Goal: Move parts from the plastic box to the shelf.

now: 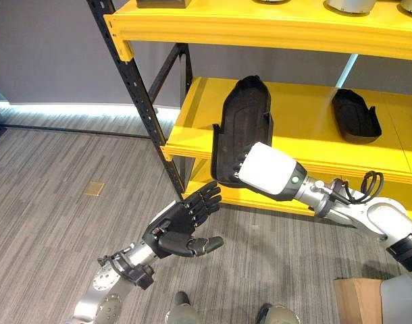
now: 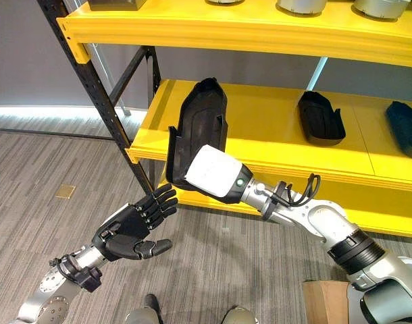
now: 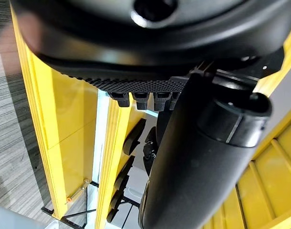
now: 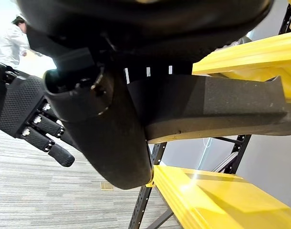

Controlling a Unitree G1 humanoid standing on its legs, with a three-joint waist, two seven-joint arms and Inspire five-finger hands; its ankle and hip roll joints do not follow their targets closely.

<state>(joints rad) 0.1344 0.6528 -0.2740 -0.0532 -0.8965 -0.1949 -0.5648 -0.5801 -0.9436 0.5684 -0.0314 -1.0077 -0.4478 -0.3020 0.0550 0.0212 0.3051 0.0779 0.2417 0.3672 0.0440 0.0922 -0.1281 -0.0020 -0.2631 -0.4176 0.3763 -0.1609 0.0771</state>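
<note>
A long black moulded part (image 1: 243, 125) is held tilted in the air at the front left of the yellow middle shelf (image 1: 307, 128). My right hand (image 1: 267, 170) is shut on its lower end; in the right wrist view the thumb (image 4: 107, 138) wraps the part (image 4: 217, 102). My left hand (image 1: 182, 226) hovers open, palm up and fingers straight, below and to the left of the part, in front of the lower shelf's edge. It touches nothing. The same left hand (image 4: 26, 114) also appears in the right wrist view.
Two more black parts (image 2: 321, 118) (image 2: 405, 128) lie further right on the middle shelf. A black upright post (image 1: 135, 88) stands at the rack's left corner. The yellow top shelf (image 1: 260, 30) carries several items. A cardboard box (image 1: 358, 300) sits at lower right. A person (image 4: 9, 40) stands in the distance.
</note>
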